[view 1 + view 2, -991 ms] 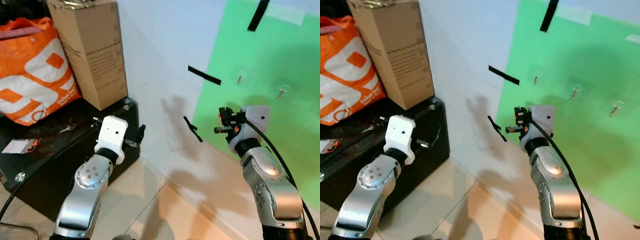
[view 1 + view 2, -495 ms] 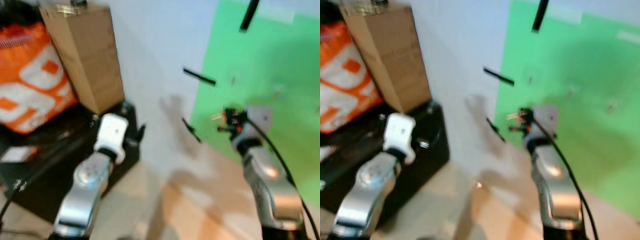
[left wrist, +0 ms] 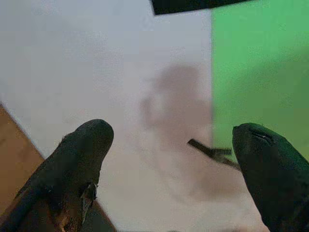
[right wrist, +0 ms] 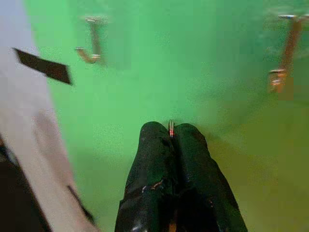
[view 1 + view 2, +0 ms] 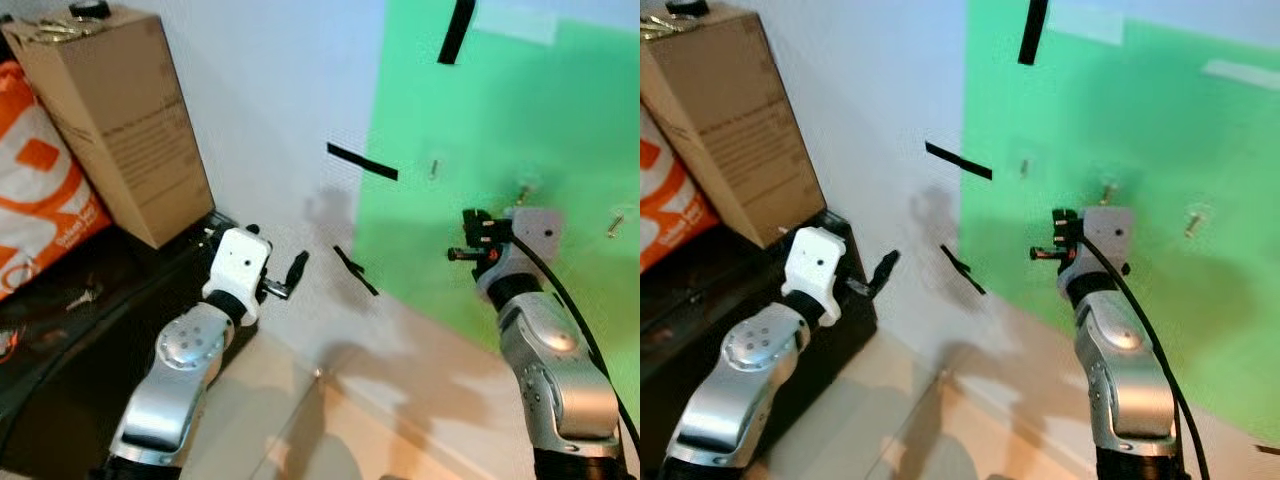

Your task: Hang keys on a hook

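Matte green panel [image 5: 520,120], small bent metal hooks [image 4: 89,50].

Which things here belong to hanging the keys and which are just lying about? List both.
Job in hand:
right gripper, shut on what looks like the keys
hooks on the green panel

Lying about:
cardboard box
orange bag
black tape strips
left gripper, open and idle
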`<state>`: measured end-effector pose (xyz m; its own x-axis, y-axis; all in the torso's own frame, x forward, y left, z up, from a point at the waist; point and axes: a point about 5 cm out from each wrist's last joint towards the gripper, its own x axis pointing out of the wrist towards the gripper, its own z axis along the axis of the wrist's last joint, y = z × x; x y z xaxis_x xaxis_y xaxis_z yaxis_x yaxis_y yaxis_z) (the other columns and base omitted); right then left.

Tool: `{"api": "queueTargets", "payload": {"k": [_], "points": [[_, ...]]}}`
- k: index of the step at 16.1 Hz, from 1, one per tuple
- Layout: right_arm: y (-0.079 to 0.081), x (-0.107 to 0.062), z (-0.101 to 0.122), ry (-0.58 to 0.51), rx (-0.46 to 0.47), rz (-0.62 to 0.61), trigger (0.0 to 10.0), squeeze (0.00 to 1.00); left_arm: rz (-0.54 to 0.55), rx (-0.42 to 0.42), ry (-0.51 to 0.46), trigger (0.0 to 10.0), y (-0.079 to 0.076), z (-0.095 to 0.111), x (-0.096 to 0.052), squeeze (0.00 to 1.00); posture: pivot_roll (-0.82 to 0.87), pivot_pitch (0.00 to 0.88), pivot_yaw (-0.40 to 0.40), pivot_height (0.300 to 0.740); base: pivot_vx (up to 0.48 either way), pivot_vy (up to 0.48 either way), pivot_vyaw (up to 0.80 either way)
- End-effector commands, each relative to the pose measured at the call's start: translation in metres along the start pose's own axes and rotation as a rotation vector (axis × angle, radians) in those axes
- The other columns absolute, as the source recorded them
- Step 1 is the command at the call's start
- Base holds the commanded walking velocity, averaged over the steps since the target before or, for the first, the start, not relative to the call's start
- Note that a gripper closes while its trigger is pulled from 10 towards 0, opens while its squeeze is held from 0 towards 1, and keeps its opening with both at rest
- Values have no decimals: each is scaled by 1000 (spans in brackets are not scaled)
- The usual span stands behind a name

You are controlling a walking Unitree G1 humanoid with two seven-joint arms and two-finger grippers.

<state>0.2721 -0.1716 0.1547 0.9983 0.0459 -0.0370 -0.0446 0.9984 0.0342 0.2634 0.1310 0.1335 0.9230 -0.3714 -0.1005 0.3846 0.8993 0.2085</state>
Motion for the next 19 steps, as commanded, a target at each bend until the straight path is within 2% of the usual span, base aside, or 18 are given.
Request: {"api": "queueTargets", "payload": {"k": [1,8,11,15,19], "points": [[7,2,5,-24,16,40,10000,0,-8,12,-2,10000,3,0,-3,514,-13,0,-7,740,0,0,0],[15,6,15,-51,66,139,10000,0,-127,37,-6,10000,0,2,-5,525,-8,0,-8,740,0,0,0],[14,20,23,-60,109,172,10000,0,-179,51,-11,10000,-4,6,-6,529,3,0,-6,740,0,0,0],[19,39,39,-62,248,258,10000,0,-284,58,-56,10000,-12,19,-6,529,19,0,-16,740,0,0,0],[14,56,49,-59,305,246,10000,0,-367,70,-45,10000,-16,21,-10,529,26,0,-20,740,0,0,0]]}}
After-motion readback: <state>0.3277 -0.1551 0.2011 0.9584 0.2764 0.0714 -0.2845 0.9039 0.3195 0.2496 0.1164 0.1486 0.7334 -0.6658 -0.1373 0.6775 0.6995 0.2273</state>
